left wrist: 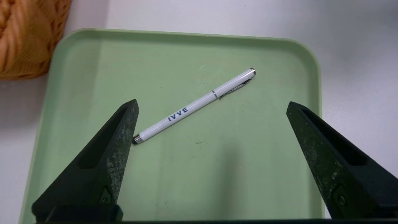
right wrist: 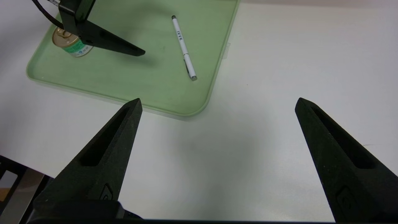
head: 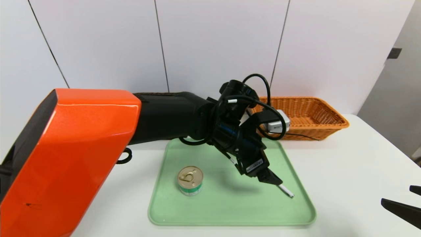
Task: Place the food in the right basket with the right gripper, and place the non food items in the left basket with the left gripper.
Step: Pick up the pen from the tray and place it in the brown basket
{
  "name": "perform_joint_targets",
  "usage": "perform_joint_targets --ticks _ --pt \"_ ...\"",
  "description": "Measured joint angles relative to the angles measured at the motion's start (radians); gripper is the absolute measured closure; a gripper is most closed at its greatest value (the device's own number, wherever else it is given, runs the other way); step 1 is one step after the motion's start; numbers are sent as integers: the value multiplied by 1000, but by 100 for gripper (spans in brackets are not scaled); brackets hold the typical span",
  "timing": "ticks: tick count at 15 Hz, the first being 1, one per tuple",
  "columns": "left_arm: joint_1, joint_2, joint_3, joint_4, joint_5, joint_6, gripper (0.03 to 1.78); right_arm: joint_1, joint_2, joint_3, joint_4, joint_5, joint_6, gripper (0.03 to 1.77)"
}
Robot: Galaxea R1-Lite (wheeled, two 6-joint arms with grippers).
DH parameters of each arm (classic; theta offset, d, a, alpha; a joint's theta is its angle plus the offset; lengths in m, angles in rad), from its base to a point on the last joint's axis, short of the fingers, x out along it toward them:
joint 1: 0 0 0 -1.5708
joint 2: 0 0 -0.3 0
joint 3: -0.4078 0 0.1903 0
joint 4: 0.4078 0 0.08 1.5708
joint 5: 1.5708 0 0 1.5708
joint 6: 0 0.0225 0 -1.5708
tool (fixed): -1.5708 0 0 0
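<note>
White table (head: 355, 171) bears green tray (head: 230, 214) and orange basket (head: 309, 115).

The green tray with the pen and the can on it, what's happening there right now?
The left gripper hangs open over the green tray, lined up above the white pen but not gripping it. The small tin can stands upright on the tray, untouched. The right gripper is open over the bare white table beside the tray. The orange basket sits behind the tray, with nothing visible in it.
</note>
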Motion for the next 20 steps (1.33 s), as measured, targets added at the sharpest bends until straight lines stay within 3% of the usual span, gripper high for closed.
perform_joint_targets --ticks 3,5,11,20 --pt "0 54 -30 10 -117 107 12 0 0 3 0 0 0 10" --pt "-2 85 -33 8 -141 137 12 0 0 8 1 1 1 10" --pt "-8 149 -38 -26 -141 155 12 0 -3 36 -3 4 47 10" --pt "9 177 -39 -52 -130 140 12 0 -11 42 -3 4 51 10"
